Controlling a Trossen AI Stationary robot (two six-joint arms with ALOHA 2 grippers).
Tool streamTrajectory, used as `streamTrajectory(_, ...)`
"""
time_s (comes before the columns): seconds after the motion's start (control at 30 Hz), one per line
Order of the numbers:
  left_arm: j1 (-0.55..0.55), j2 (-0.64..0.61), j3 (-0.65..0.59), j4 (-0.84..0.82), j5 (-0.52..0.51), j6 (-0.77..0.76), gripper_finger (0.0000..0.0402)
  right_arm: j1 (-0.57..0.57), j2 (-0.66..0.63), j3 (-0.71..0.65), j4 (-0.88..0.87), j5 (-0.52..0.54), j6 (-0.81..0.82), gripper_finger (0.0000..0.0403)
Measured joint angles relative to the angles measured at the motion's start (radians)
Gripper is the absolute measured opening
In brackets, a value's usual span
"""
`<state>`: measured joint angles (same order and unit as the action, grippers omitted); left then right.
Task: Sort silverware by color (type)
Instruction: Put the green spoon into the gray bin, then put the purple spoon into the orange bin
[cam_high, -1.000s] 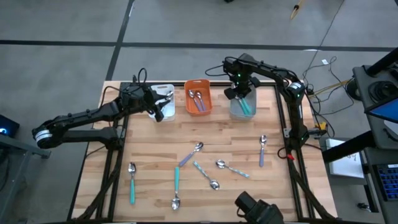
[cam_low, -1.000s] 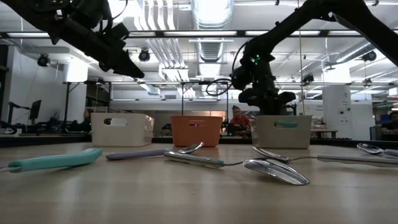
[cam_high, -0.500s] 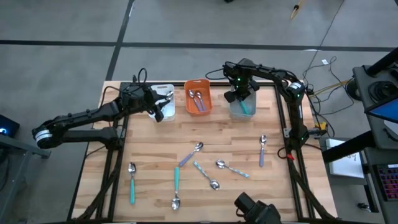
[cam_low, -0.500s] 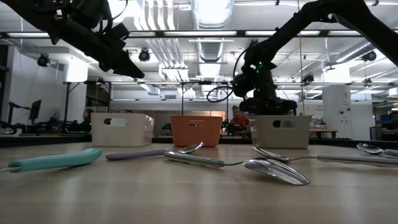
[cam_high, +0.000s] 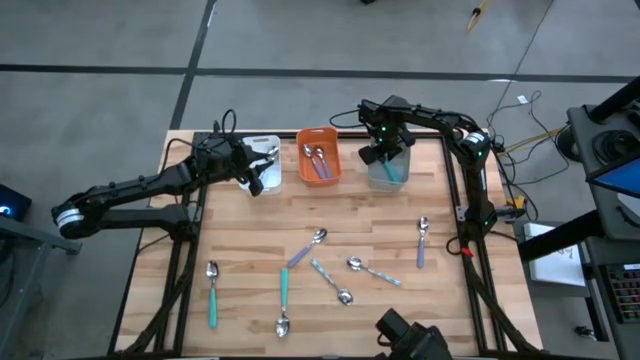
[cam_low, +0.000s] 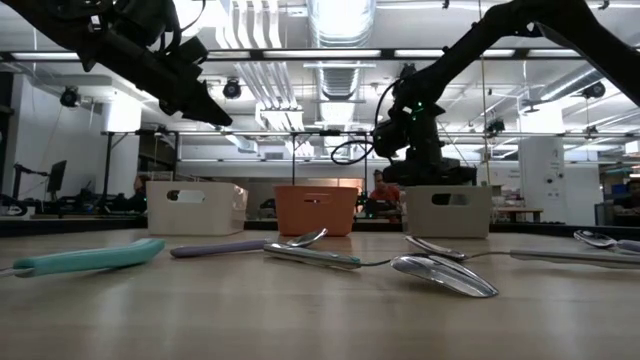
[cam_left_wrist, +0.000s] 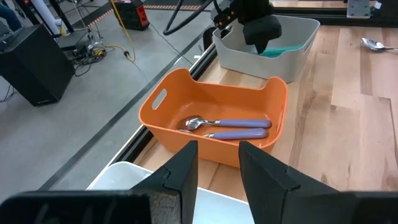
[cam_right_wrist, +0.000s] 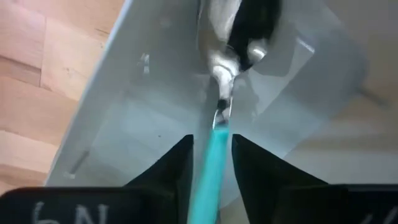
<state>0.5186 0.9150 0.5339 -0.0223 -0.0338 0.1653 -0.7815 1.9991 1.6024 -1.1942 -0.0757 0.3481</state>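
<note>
The wooden-plank worktop (cam_high: 230, 250) carries loose spoons along its near part: a teal-handled spoon (cam_high: 212, 293) near the left corner, another teal one (cam_high: 283, 300) beside it toward the middle, a lavender-handled spoon (cam_high: 304, 248) and two pale-handled ones (cam_high: 331, 281) (cam_high: 372, 269) at centre, and a purple-handled spoon (cam_high: 422, 241) off to the right. From table height the same spoons lie flat in the foreground, teal handle (cam_low: 88, 257) nearest.

Along the far edge stand three bins – a white bin (cam_high: 262, 150), an orange bin (cam_high: 319, 170) holding two purple-handled spoons (cam_left_wrist: 230, 127), and a grey bin (cam_high: 388, 178) with teal in it. Beyond is an open workshop room with ceiling ducts (cam_low: 340, 20) and benches; a person (cam_low: 383, 190) sits far behind the bins.

The left hand (cam_high: 252, 178) hovers by the white bin, fingers (cam_left_wrist: 186, 171) slightly apart and empty (unchanged over the last second). The right hand (cam_high: 378, 152) is over the grey bin; a second ago it sat a little higher, and it has since come down toward the bin. Its fingers (cam_right_wrist: 180, 162) stand apart – a teal-handled spoon (cam_right_wrist: 214, 146) runs between them down into the bin, though whether they touch it cannot be told.
</note>
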Motion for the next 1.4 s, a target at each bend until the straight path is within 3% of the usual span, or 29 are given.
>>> streamTrajectory(0.23, 0.000, 0.000, 0.000, 0.000, 0.000, -0.015, 0.0098, 0.000, -0.022, 0.024, -0.006, -0.007, -0.064, 0.0145)
streamTrajectory(0.47, 0.000, 0.000, 0.000, 0.000, 0.000, -0.059, 0.0098, 0.007, -0.118, 0.031, 0.038, 0.000, -0.125, 0.0155)
streamTrajectory(0.77, -0.038, 0.000, -0.044, -0.002, 0.000, -0.317, 0.0098, 0.068, -0.286, -0.018, 0.209, 0.000, -0.210, 0.0147)
streamTrajectory(1.0, -0.211, 0.000, -0.108, 0.013, 0.000, -0.541, 0.0098, 0.183, -0.467, -0.214, 0.471, -0.002, -0.253, 0.0134)
streamTrajectory(1.17, -0.384, 0.000, -0.096, 0.071, -0.011, -0.606, 0.0098, 0.262, -0.612, -0.397, 0.729, -0.002, -0.282, 0.0126)
streamTrajectory(1.4, -0.570, 0.015, -0.031, 0.075, -0.192, -0.747, 0.0098, 0.349, -0.766, -0.665, 1.149, -0.002, -0.283, 0.0124)
